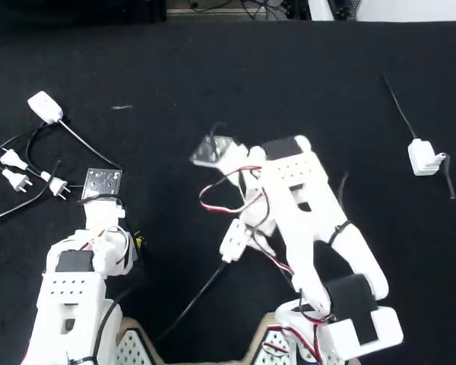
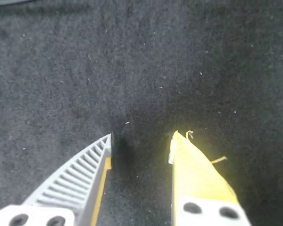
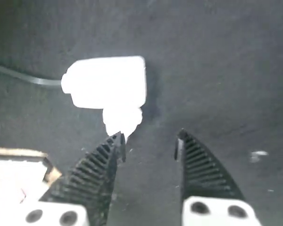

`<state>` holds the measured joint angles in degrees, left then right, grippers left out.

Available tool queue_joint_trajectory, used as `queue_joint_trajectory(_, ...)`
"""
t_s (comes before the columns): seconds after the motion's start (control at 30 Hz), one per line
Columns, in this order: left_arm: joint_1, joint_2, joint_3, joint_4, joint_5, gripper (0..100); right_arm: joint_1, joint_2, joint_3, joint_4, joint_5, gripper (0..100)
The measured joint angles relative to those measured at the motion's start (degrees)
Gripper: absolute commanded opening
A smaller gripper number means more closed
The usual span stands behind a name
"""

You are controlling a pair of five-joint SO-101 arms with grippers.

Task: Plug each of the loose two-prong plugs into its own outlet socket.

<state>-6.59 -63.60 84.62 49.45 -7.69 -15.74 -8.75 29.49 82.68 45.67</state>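
Three loose white two-prong plugs [image 1: 15,180] on black cords lie at the table's far left, beyond my left arm [image 1: 83,258]. A white socket block [image 1: 44,106] rests farther back on that side, and another white socket block [image 1: 424,156] sits at the far right. My left gripper [image 2: 141,136] is open over bare black cloth, holding nothing. My right gripper [image 3: 148,136] is open just short of a white corded socket block [image 3: 104,82]. A small white piece [image 3: 122,120] juts from that block beside one black fingertip [image 3: 115,141]. That same white corded block [image 1: 235,239] lies under my right arm [image 1: 311,220].
Black cloth covers the whole table. Black cords [image 1: 30,144] loop around the plugs at the left. A thin black cord [image 1: 399,106] runs back from the right-hand socket block. Red and white arm wires [image 1: 220,190] hang beside the right arm.
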Motion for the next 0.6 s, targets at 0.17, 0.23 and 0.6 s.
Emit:
queue_joint_trajectory(0.17, 0.00, 0.00, 0.00, 0.00, 0.00, 20, 0.70, 0.00, 7.03, -2.99, 1.32, 14.9)
queue_joint_trajectory(0.23, 0.00, 0.00, 0.00, 0.00, 0.00, 20, 0.70, 0.00, 8.88, -4.75, 0.44, 14.9)
queue_joint_trajectory(0.6, 0.00, 0.00, 0.00, 0.00, 0.00, 20, 5.98, -1.49, 14.86, -12.40, -0.26, 17.2)
